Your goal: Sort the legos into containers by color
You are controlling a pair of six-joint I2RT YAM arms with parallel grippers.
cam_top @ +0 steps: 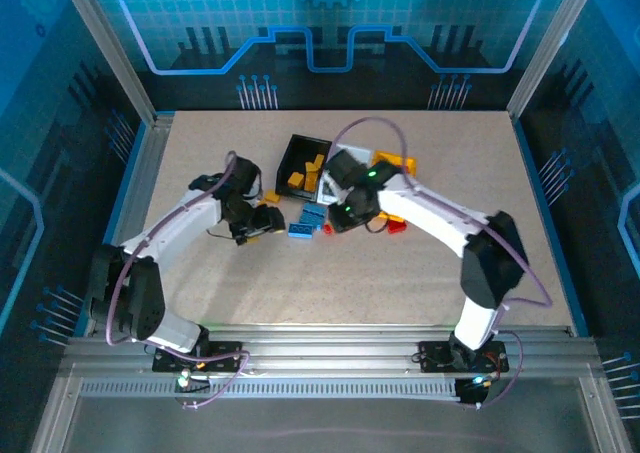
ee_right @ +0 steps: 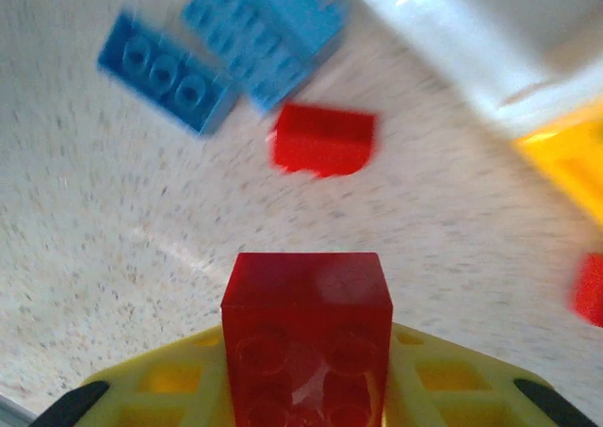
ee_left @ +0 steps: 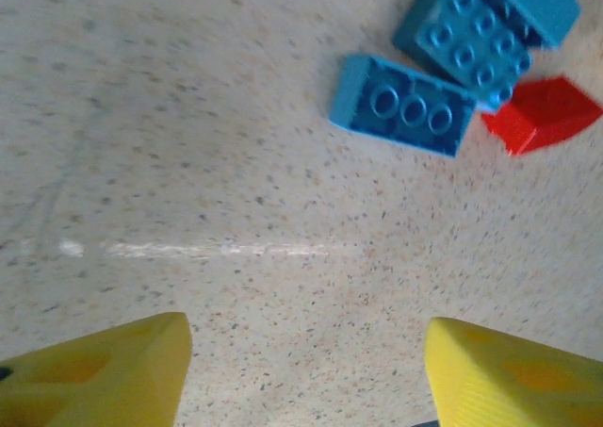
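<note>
One glossy red lego (ee_right: pixel 306 333), studs faintly visible, clamped in the right tool (ee_right: pixel 306 385) (left tool (ee_left: pixel 306 370) spread, empty).

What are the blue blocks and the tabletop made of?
The blue blocks look like hard moulded plastic, smooth and slightly glossy, with crisp round studs. The tabletop looks like speckled beige laminate or stone-like board, mostly matte with a faint shiny streak.

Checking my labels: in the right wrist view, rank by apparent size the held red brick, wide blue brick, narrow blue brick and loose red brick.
1. held red brick (nearest the camera)
2. wide blue brick
3. narrow blue brick and loose red brick: alike
</note>
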